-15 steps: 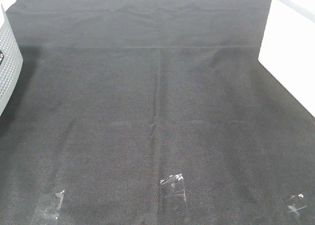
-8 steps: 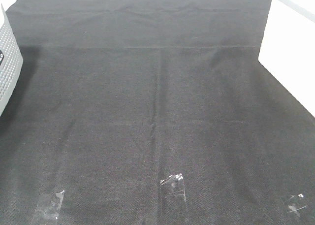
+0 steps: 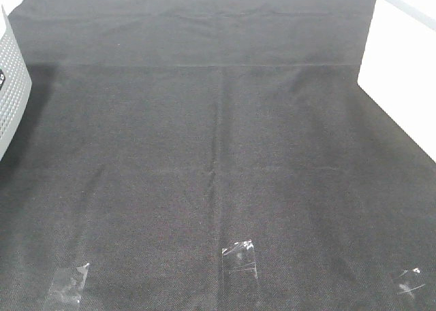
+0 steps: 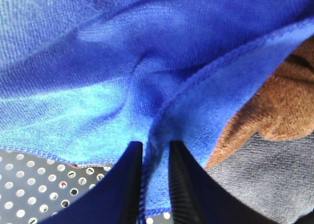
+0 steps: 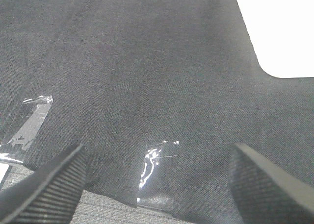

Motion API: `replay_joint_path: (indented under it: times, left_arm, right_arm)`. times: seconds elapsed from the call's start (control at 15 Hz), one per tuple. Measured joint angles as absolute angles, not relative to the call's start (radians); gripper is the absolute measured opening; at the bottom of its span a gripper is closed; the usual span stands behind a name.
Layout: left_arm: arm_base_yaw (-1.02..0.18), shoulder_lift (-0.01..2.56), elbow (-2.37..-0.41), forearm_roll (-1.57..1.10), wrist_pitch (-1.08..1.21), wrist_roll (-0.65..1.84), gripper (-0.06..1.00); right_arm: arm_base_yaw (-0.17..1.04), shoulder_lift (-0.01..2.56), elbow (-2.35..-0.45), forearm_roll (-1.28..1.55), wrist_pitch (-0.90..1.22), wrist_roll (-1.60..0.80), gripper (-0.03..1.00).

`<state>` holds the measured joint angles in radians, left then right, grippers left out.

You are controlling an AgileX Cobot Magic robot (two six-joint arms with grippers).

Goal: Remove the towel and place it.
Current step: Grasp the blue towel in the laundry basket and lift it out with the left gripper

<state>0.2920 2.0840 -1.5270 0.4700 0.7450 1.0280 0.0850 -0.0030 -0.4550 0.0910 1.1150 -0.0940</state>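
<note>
A fold of the towel (image 4: 147,62) is pinched between the narrowed jaws of the left end effector (image 4: 156,146) — the blue fabric is draped over a perforated white basket (image 4: 29,185), with a brown cloth (image 4: 274,106) and a grey cloth (image 4: 255,180) just beside it. The right end effector (image 5: 157,153) is held wide, nothing gripped, above the black cloth (image 5: 147,62) and a tape patch (image 5: 157,172) — white counter (image 5: 279,28) is seen beyond.

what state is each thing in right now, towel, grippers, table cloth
table cloth, spread flat, taped at its near edge
right gripper, open, empty, above the table cloth
towel, bunched, a fold pinched in the left gripper
left gripper, shut on the towel
brown cloth, crumpled, partly under the towel
</note>
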Motion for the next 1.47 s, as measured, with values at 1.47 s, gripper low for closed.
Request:
replay_joint_path:
  times: [1.47]
  left_arm:
    - [0.098, 1.521, -1.527, 0.550, 0.721, 1.011, 0.00]
  right_arm:
    - [0.085, -0.003, -0.455, 0.091, 1.115, -0.094, 0.76]
